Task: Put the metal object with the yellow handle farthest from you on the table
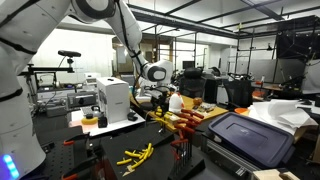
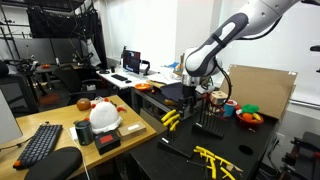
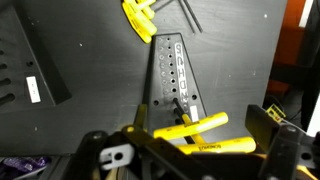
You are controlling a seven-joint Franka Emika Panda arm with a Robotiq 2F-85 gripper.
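In the wrist view, two metal T-handle keys with yellow handles [image 3: 190, 126] stand in a dark perforated rack [image 3: 168, 70] on the table [image 3: 90, 45]. My gripper [image 3: 200, 122] is open. Its fingers sit on either side of the two handles, and whether they touch them I cannot tell. In both exterior views the gripper [image 1: 160, 93] [image 2: 196, 97] hangs low over the rack [image 2: 207, 125]. Yellow handles [image 2: 172, 120] show beside it. More yellow-handled keys [image 1: 135, 155] [image 2: 216, 160] [image 3: 140, 18] lie loose on the dark tabletop [image 2: 150, 150].
A dark blue lidded bin [image 1: 245, 135] stands beside the rack. A white box [image 1: 115, 100], a white helmet [image 2: 104, 115], a keyboard [image 2: 40, 143] and a cardboard sheet [image 2: 260, 90] ring the work area. A bare metal key [image 3: 190, 12] lies near the loose yellow ones.
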